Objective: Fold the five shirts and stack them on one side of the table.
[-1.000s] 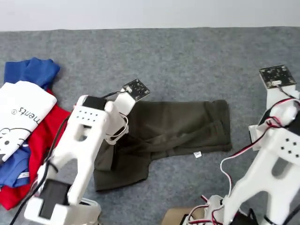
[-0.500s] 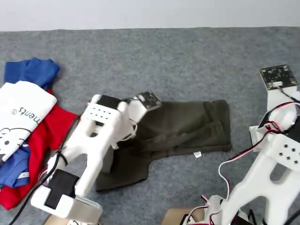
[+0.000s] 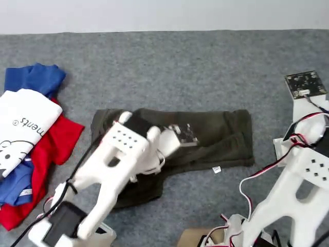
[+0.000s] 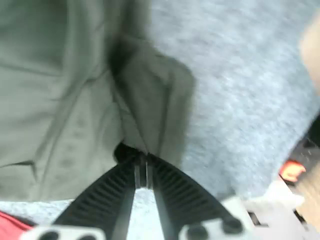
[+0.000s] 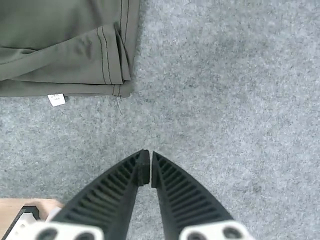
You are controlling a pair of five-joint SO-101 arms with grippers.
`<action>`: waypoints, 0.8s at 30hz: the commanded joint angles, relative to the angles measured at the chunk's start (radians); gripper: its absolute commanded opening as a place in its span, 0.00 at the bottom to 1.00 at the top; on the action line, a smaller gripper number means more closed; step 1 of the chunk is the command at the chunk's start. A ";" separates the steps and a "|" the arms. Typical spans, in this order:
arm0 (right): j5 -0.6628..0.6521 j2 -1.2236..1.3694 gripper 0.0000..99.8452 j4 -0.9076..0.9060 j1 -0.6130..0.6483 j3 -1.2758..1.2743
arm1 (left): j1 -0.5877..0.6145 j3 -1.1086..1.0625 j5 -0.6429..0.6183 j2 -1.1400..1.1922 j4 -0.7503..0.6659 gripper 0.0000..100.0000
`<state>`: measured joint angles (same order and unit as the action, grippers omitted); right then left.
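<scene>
An olive-green shirt (image 3: 216, 134) lies crumpled in the middle of the grey table, with a small white label (image 3: 216, 169) at its near edge. My left arm (image 3: 123, 154) stretches over the shirt's left half. In the left wrist view my left gripper (image 4: 142, 172) is shut on a raised fold of the olive-green shirt (image 4: 60, 100). My right gripper (image 5: 146, 170) is shut with nothing in it, over bare carpet a short way off the shirt's right hem (image 5: 112, 55). The right arm (image 3: 303, 154) stands at the right edge.
A loose pile sits at the left edge: a white shirt (image 3: 20, 128) on top, a blue shirt (image 3: 36, 77) and a red shirt (image 3: 56, 144). A brown board (image 3: 193, 237) shows at the front edge. Grey carpet (image 3: 180, 67) stretches behind the olive shirt.
My left arm has swung to the right across the olive shirt with the cloth pinched, uncovering the shirt's far left corner. The right arm has kept still.
</scene>
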<state>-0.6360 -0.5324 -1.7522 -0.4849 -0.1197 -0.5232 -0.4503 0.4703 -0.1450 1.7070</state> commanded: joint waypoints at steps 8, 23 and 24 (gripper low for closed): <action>0.006 -0.035 0.01 -0.038 -0.012 0.006 | -0.100 -0.153 0.003 -0.080 -0.049 0.02; 0.006 -0.035 0.01 -0.038 -0.012 0.006 | -0.040 0.122 -0.028 -0.114 0.026 0.12; 0.006 -0.035 0.01 -0.038 -0.012 0.006 | -0.008 0.143 -0.029 -0.118 0.005 0.12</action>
<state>-0.6360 -0.5324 -1.7522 -0.4879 -0.1197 -0.5907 -0.3890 0.4534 -0.2110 1.7223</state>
